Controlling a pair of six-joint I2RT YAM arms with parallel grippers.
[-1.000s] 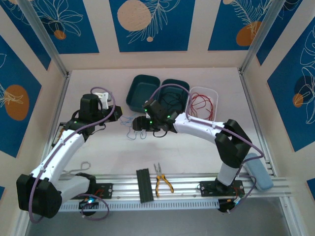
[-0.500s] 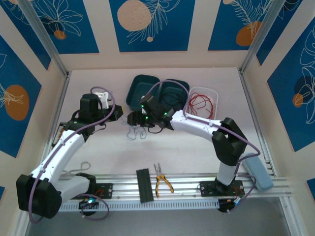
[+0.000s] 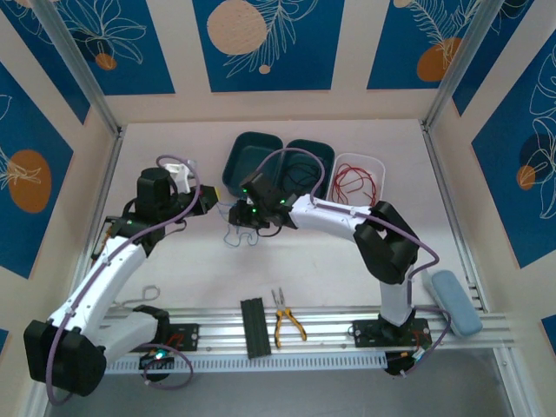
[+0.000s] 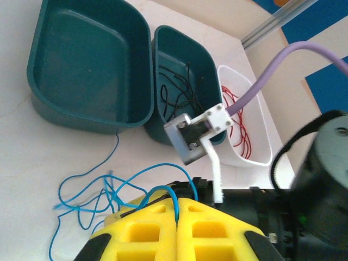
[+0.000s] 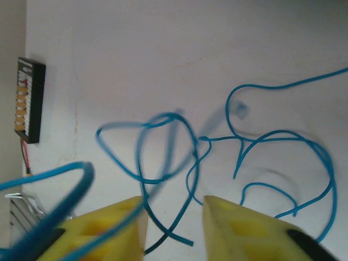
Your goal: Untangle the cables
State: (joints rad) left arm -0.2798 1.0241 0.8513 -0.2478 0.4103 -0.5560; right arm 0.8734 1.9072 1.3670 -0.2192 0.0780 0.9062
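Note:
A thin blue cable lies in loose loops on the white table in front of the bins. My left gripper is shut on one strand of the blue cable, which arches out from between its closed yellow fingers. My right gripper sits just right of the left one, low over the loops; it is open, with blue strands crossing the gap between its fingers. Black cables lie in the right teal bin, and red cables lie in the white bin.
An empty teal bin stands at the back, left of the other two bins. Yellow-handled pliers and a black block rest on the front rail. A pale blue case lies at the right, and a small black board by the left wall.
My right gripper has moved left and slightly back, close up to the left gripper over the blue cable. The left gripper has stayed shut on its strand and barely shifted.

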